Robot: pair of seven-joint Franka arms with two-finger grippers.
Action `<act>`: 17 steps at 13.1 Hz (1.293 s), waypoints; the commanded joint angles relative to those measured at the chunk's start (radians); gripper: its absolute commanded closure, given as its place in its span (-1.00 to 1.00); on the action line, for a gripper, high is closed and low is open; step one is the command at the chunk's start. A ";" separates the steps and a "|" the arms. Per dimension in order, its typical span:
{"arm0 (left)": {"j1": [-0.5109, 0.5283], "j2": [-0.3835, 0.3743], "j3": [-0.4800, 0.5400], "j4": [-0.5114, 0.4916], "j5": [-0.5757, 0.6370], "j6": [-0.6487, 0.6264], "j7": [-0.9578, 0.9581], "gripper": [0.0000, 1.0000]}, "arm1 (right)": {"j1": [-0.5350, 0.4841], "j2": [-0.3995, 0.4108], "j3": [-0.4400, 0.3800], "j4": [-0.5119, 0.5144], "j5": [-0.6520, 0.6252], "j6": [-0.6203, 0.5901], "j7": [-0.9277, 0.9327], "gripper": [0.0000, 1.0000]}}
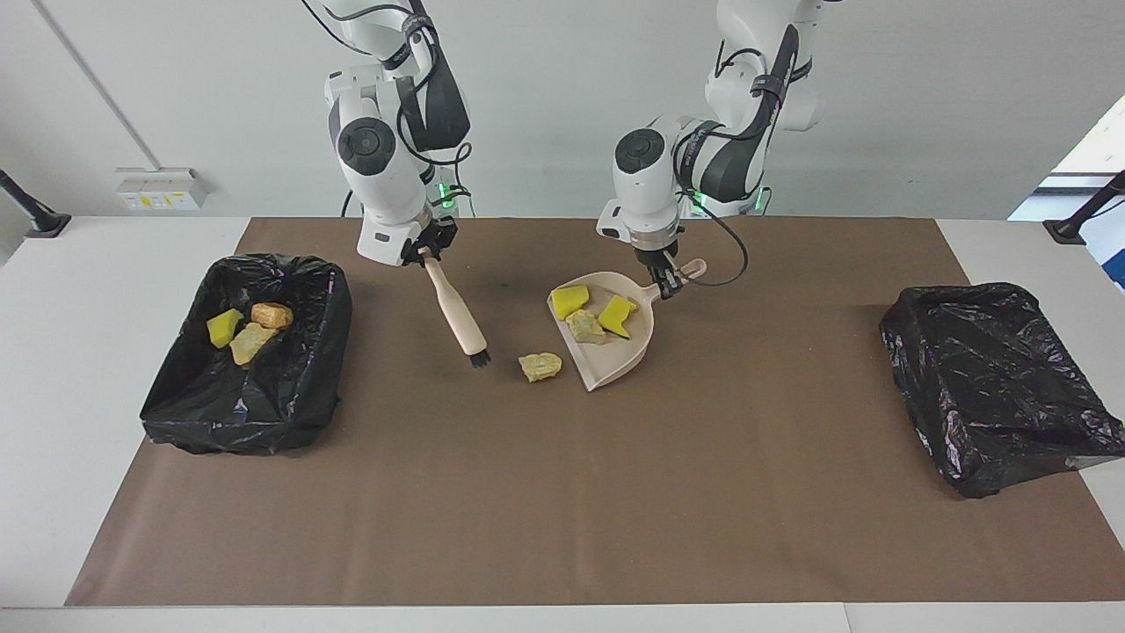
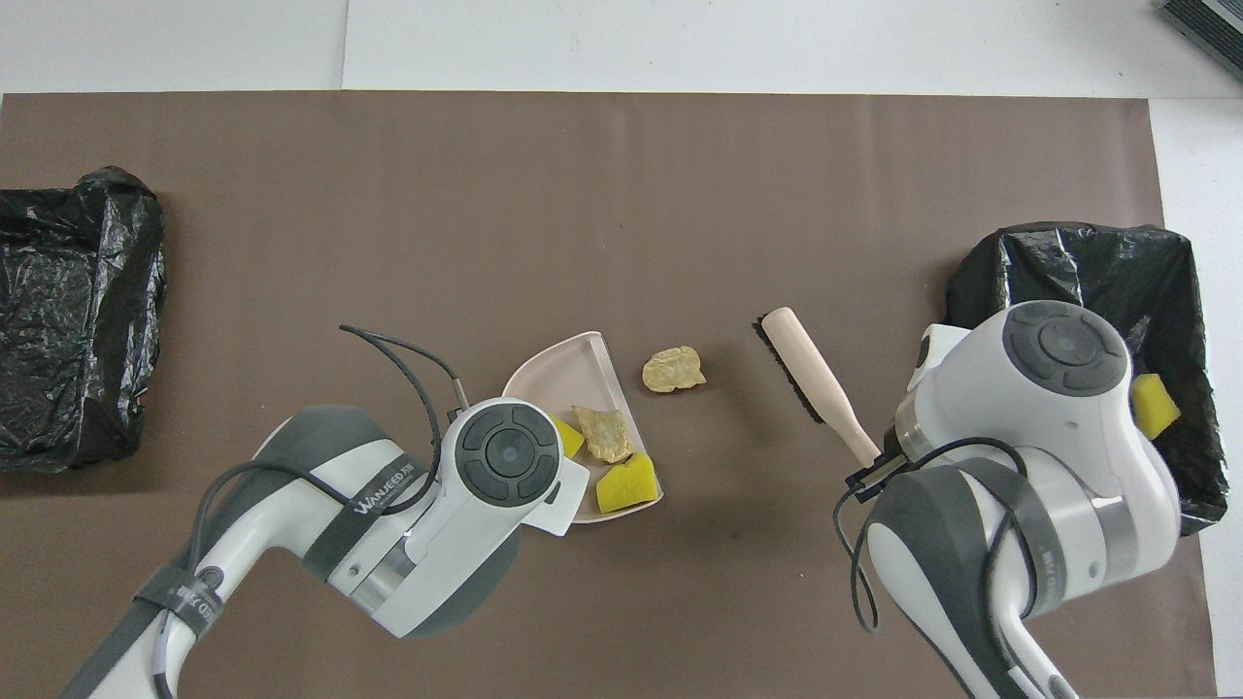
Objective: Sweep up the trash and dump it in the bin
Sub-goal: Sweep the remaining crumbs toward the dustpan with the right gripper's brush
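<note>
Facing view: right pincer [image 1: 428, 252] clenched on the handle end of a brush [image 1: 457, 309]; brush slants down from it, bristles low over the brown mat [image 1: 615, 492] on the surface; the lined bin [image 1: 325, 352] toward the right arm's end lies just to the side of this pincer and holds three bits of trash [image 1: 249, 328]: one yellow sponge chunk, two golden-brown pieces. Left pincer [image 1: 668, 283] clenched on the handle of the beige dustpan [image 1: 628, 360]; pan spreads out below the pincer, whether resting on the mat or just off it cannot be told; in the pan, two yellow sponge chunks [image 1: 570, 300] and one bread piece [image 1: 585, 326]. One loose pastry piece [image 1: 540, 366] lies on the mat between the brush tip and the pan's open lip, touching neither. Second lined bin [image 1: 993, 387] at the left arm's end, well apart from the left pincer; nothing seen inside it.

Overhead view: left pincer hidden under its wrist, right pincer's fingers showing on the brush handle; brush [image 2: 814, 381] slants out from under the right arm; dustpan [image 2: 563, 364] shows its load partly covered by the left wrist; loose pastry piece [image 2: 673, 369] between pan and brush; right arm covers most of the bin [image 2: 1097, 262] beside it, only one yellow chunk [image 2: 1154, 406] showing there; the other bin [image 2: 68, 311] shows only its black liner.
</note>
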 commanded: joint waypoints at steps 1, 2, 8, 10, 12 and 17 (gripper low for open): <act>0.026 -0.001 -0.001 -0.008 0.018 0.018 -0.017 1.00 | 0.005 0.168 0.014 0.135 -0.204 0.047 0.020 1.00; 0.032 -0.001 -0.002 -0.011 0.018 0.013 -0.017 1.00 | 0.036 0.201 0.014 0.149 -0.219 0.065 0.043 1.00; 0.034 -0.009 -0.002 -0.027 0.018 0.025 -0.015 1.00 | 0.151 0.229 0.018 0.105 0.072 -0.008 0.140 1.00; 0.034 -0.009 -0.002 -0.027 0.018 0.024 -0.011 1.00 | 0.151 0.216 0.021 0.099 0.178 -0.077 0.117 1.00; 0.037 -0.006 -0.002 -0.027 0.018 0.048 -0.003 1.00 | 0.143 0.197 0.020 0.062 0.327 -0.108 0.057 1.00; 0.059 0.000 -0.004 -0.027 0.018 0.088 -0.001 1.00 | 0.175 0.127 0.020 -0.045 0.552 -0.054 0.064 1.00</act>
